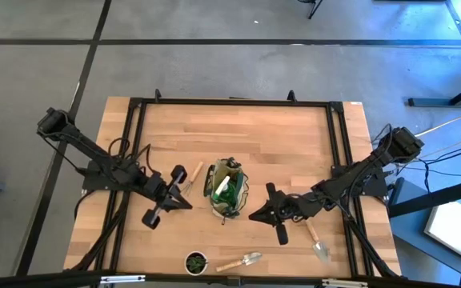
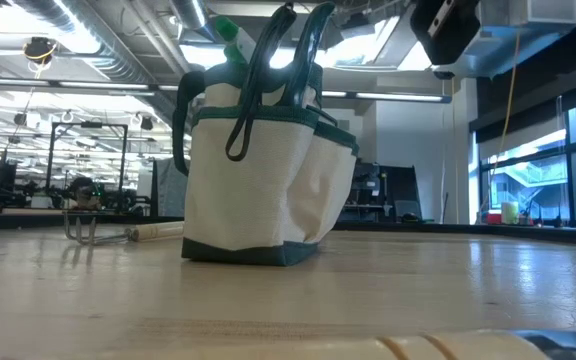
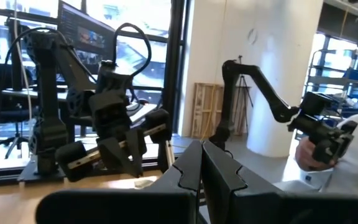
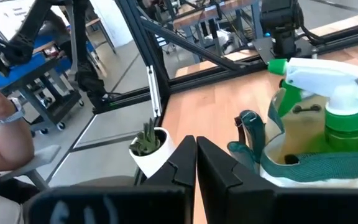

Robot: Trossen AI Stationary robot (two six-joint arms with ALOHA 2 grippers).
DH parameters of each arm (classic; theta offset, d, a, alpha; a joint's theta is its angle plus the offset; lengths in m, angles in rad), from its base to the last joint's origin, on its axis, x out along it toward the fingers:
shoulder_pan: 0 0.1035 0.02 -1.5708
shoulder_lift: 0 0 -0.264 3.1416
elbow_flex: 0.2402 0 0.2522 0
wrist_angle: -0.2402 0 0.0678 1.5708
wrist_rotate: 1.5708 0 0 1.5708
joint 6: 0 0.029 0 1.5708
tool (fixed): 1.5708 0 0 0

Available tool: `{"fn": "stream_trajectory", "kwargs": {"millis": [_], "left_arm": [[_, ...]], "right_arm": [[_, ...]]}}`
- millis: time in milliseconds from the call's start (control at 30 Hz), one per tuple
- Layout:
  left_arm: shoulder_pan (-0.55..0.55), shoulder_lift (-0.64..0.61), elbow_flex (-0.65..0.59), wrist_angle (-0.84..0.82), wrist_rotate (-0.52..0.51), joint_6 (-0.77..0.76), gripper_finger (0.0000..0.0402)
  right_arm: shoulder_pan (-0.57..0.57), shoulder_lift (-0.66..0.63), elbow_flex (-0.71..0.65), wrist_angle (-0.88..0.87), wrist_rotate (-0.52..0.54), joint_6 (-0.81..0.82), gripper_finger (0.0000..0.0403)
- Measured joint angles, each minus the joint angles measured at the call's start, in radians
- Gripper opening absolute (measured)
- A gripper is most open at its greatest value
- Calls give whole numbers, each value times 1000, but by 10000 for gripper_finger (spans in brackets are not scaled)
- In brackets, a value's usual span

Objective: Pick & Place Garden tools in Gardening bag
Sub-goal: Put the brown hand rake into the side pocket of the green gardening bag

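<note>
At table centre stood gardening bag (image 1: 225,190), spray bottle (image 4: 340,102) inside. Right gripper (image 1: 260,214) at bag's 3 o'clock, clenched, empty; left gripper (image 1: 181,202) at 9, clenched, empty. Trowel (image 1: 242,261) lay at 6. Risk: descending arm could snag bag handles, tipping bag.
</note>
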Motion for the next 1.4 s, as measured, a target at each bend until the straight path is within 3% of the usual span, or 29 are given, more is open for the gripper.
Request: {"fn": "stream_trajectory", "kwargs": {"millis": [167, 300, 567, 700, 967, 1100, 1333, 1400], "left_arm": [[0, 0, 0, -5, -5, 0, 6], [0, 0, 0, -21, -7, 0, 6], [8, 0, 0, -223, -29, 83, 3], [53, -3, 1, -321, -85, -19, 2], [123, 3, 102, -769, -318, -250, 2], [120, 3, 103, -910, -304, -320, 3], [120, 3, 101, -1095, -263, -429, 2], [120, 3, 80, -1099, -236, -455, 2]], "right_arm": [[-6, 42, 1, -72, -29, 122, 16], [-11, 122, 1, -102, 12, 160, 17], [-28, 243, 1, -79, 21, 169, 17], [-38, 248, 0, -87, 20, 169, 17], [-41, 248, 0, -81, 6, 181, 17], [-41, 248, 0, -82, -16, 214, 17], [-88, 248, 0, -121, 169, 307, 17], [-119, 248, 0, -147, 179, 330, 17]]}}
